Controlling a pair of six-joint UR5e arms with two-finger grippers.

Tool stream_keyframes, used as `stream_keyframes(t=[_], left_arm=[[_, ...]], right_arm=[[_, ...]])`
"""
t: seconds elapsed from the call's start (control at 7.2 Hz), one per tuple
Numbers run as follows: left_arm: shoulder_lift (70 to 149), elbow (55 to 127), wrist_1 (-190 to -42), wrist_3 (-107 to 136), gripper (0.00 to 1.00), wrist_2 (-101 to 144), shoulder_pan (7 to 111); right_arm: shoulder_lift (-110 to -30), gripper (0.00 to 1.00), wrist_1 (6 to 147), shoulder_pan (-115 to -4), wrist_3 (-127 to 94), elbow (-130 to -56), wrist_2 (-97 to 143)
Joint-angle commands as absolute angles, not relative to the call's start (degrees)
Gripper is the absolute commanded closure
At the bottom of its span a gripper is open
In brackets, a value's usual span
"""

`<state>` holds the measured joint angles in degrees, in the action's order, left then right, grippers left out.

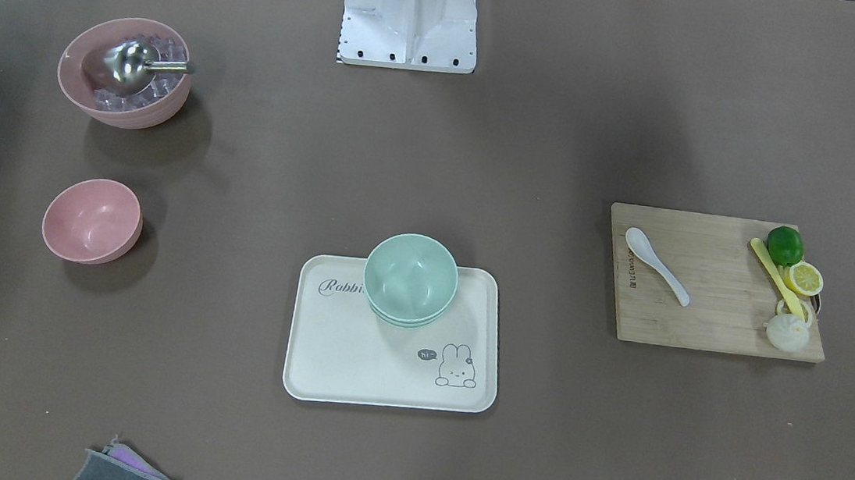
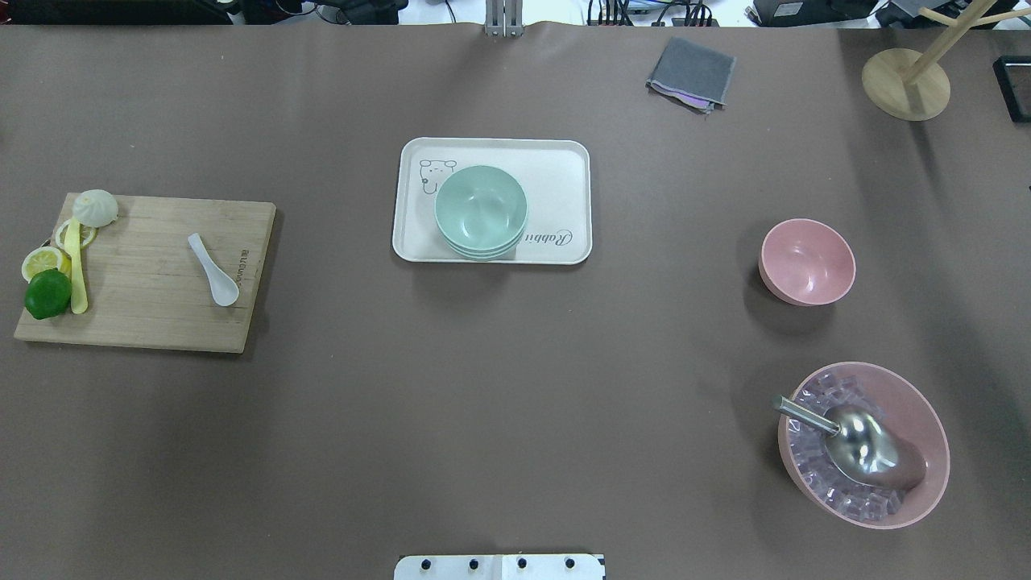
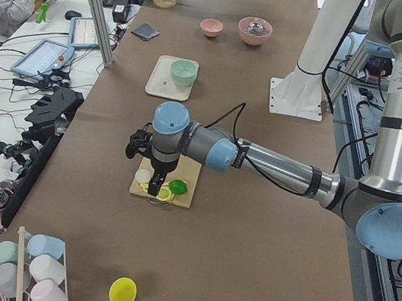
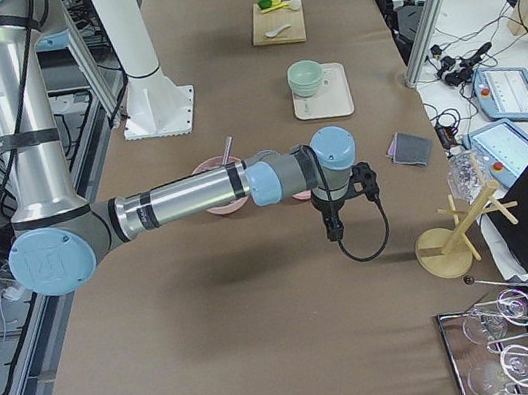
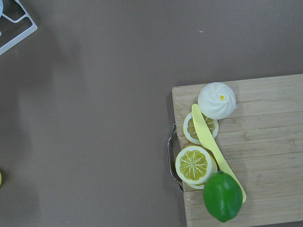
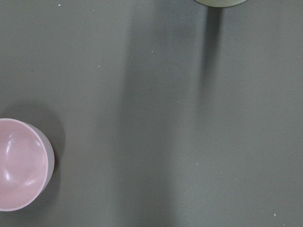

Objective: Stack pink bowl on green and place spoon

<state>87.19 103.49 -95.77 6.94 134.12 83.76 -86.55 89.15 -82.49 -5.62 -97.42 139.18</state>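
Observation:
The small pink bowl (image 2: 807, 262) stands empty and upright on the table; it also shows at the lower left of the right wrist view (image 6: 19, 163). Stacked green bowls (image 2: 481, 211) sit on the cream tray (image 2: 564, 177). The white spoon (image 2: 213, 270) lies on the wooden cutting board (image 2: 153, 314). My left gripper (image 3: 151, 183) hangs over the fruit end of the board, and I cannot tell if it is open. My right gripper (image 4: 334, 231) hangs above the table beyond the pink bowl, and I cannot tell its state either.
A large pink bowl (image 2: 863, 443) holds ice cubes and a metal scoop. A lime (image 5: 222, 196), lemon slices (image 5: 194, 164), a yellow knife (image 5: 208, 142) and a bun (image 5: 217, 100) lie on the board. A grey cloth (image 2: 691, 72) and a wooden stand (image 2: 906, 80) are at the far side.

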Motion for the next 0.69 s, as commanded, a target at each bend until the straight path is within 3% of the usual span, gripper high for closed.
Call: stream_keyframes(t=[0.0, 0.56], left_arm=[[87.27, 103.54, -95.80, 6.60, 0.02, 134.03, 83.76], [86.66, 103.53, -97.38, 6.77, 0.02, 134.03, 83.76]], right_arm=[[-86.57, 0.00, 89.21, -82.53, -5.63, -97.47, 139.13], [-86.57, 0.00, 89.21, -82.44, -5.63, -97.47, 139.31]])
